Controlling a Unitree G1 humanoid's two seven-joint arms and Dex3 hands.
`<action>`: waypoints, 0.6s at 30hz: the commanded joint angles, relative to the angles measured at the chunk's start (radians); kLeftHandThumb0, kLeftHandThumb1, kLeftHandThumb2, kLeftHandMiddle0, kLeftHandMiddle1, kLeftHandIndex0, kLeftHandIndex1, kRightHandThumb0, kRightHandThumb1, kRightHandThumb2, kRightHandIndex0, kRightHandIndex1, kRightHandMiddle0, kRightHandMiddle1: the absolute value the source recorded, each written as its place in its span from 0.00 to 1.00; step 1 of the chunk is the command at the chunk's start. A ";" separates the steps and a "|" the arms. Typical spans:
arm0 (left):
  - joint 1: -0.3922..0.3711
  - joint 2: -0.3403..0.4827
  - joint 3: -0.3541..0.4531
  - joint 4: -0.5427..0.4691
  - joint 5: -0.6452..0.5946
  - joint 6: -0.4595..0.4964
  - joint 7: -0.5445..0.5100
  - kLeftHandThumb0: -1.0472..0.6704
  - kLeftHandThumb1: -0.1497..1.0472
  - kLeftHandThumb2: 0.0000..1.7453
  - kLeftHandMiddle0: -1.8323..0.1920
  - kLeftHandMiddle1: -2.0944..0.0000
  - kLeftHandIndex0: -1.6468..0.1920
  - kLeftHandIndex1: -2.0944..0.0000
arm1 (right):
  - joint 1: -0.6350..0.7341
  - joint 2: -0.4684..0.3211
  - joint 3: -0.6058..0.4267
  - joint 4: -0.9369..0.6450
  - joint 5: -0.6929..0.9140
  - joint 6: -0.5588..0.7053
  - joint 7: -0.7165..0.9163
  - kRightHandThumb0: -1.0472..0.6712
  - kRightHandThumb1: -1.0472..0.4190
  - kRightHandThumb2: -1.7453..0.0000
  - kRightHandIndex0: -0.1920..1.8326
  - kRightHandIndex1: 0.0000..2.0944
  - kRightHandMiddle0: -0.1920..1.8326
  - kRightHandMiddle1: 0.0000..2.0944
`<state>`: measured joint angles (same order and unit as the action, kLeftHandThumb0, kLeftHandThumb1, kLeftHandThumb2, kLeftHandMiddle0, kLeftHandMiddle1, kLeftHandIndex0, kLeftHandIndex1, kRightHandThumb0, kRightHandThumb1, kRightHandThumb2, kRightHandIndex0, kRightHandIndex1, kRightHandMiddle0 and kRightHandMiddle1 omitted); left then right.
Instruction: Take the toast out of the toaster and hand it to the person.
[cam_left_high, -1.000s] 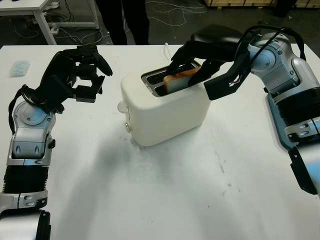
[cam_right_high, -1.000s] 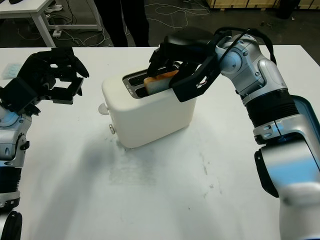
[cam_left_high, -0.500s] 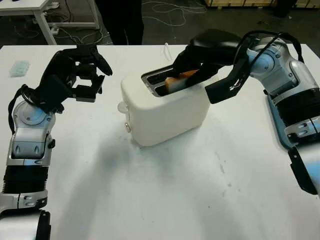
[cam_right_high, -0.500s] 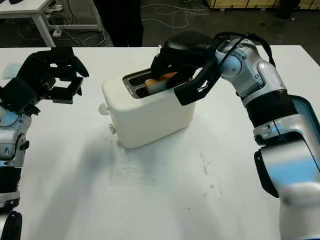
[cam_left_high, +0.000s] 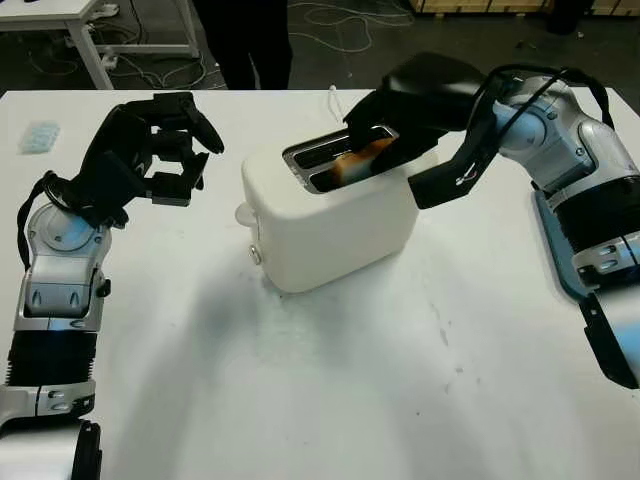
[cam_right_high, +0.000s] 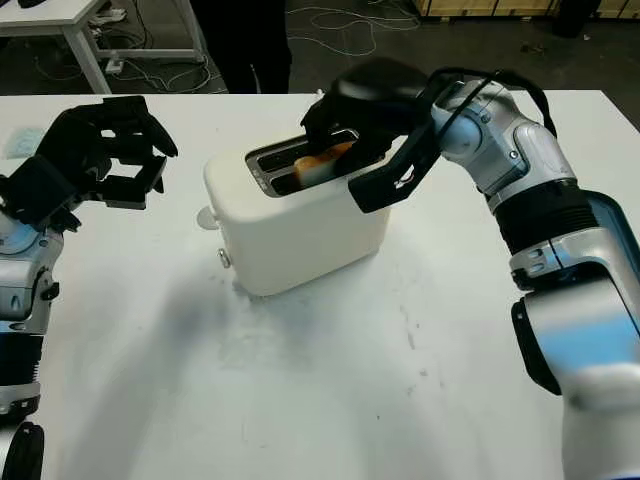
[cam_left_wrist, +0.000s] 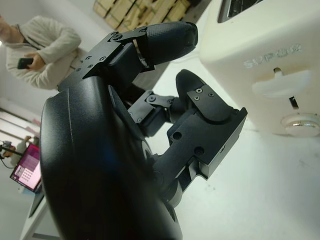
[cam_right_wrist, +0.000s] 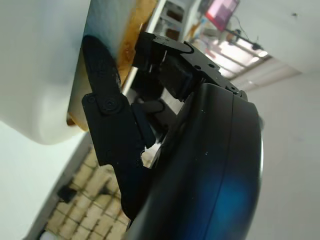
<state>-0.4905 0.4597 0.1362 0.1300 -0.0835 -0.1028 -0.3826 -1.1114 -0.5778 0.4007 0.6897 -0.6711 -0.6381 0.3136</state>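
Note:
A white toaster (cam_left_high: 330, 215) stands in the middle of the white table (cam_left_high: 330, 380). A slice of toast (cam_left_high: 357, 160) sits low in its near slot, the brown crust and part of the pale face showing. My right hand (cam_left_high: 378, 138) reaches over the toaster's right end and is shut on the toast, with the thumb (cam_right_wrist: 102, 105) on one face and the other fingers (cam_right_wrist: 167, 55) behind the crust. My left hand (cam_left_high: 178, 160) hangs above the table left of the toaster, fingers curled, holding nothing. The toaster's lever and knob (cam_left_wrist: 295, 120) face that hand.
A person's dark legs (cam_left_high: 245, 40) stand beyond the far table edge. A person in a light top (cam_left_wrist: 35, 45) holds a phone. A small pale blue pack (cam_left_high: 40, 135) lies near the table's left edge. Cables (cam_left_high: 340, 15) trail on the floor behind.
The toast stood higher out of the slot a second ago and now sits lower. My right hand has shifted slightly up and back over it. The left hand has hardly moved.

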 joint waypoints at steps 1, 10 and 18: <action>-0.012 0.006 0.000 0.005 0.003 -0.013 -0.003 0.60 0.48 0.71 0.40 0.32 0.49 0.39 | -0.029 -0.016 0.007 0.037 -0.032 -0.031 -0.059 0.24 0.09 0.80 0.61 0.83 0.46 0.78; -0.010 0.006 0.000 0.006 0.008 -0.023 0.002 0.60 0.48 0.71 0.40 0.32 0.49 0.39 | -0.128 -0.012 0.031 0.295 -0.100 -0.106 -0.329 0.28 0.09 0.75 0.59 0.83 0.47 0.83; -0.001 0.012 0.000 -0.032 0.003 0.018 -0.003 0.62 0.49 0.70 0.41 0.32 0.49 0.39 | -0.179 0.001 -0.073 0.427 0.060 -0.126 -0.295 0.30 0.09 0.83 0.56 0.83 0.45 0.83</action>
<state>-0.4932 0.4621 0.1356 0.1108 -0.0832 -0.0908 -0.3825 -1.2538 -0.5767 0.3631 1.1005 -0.6658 -0.7638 -0.0043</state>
